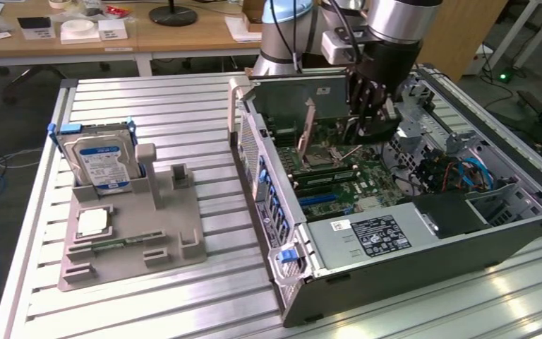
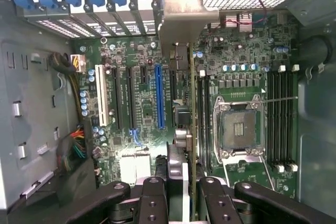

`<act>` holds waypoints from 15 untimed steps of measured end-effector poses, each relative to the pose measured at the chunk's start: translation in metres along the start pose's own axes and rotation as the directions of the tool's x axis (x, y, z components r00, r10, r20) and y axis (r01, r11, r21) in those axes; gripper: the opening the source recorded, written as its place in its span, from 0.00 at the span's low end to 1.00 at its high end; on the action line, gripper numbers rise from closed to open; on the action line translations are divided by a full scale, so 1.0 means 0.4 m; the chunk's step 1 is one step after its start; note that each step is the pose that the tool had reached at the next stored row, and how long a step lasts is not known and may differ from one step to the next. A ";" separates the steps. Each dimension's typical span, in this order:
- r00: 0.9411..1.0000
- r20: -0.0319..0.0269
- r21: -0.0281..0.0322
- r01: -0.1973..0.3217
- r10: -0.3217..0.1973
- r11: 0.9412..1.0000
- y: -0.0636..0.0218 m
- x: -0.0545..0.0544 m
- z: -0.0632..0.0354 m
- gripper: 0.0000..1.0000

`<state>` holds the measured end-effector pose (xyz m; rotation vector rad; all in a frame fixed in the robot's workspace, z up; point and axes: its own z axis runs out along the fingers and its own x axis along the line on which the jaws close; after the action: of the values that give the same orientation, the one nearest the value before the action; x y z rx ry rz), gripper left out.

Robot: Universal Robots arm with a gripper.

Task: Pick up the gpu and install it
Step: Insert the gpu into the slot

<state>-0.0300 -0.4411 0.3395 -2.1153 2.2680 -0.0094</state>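
Claw point(image 2: 179, 183) (narrow gap) snug on gpu point(image 2: 180, 30)

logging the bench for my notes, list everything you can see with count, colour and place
gpu: one, dark card with a metal bracket, on edge above the motherboard inside the case
hard drive: one, silver with a blue-white label, upright in the holder
cpu chip: one, silver, flat on the holder
holder: one, grey, on the table at the exterior view's left
computer case: one, dark grey, open, at the exterior view's right
motherboard: one, green, inside the case
power supply: one, silver with a black label, near end of the case
table: one, silver, slatted
arm: one, silver, reaching into the case
pincer: one, black, closed on the gpu
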 end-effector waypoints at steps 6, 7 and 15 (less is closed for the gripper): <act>1.000 -0.001 0.000 0.000 0.000 1.000 0.018 0.004 0.007 0.28; 1.000 0.000 0.000 0.000 0.000 1.000 0.019 0.007 0.008 0.28; 1.000 0.000 0.000 0.000 0.000 1.000 0.036 0.022 0.019 0.28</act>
<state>-0.0447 -0.4486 0.3313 -2.1156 2.2680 -0.0095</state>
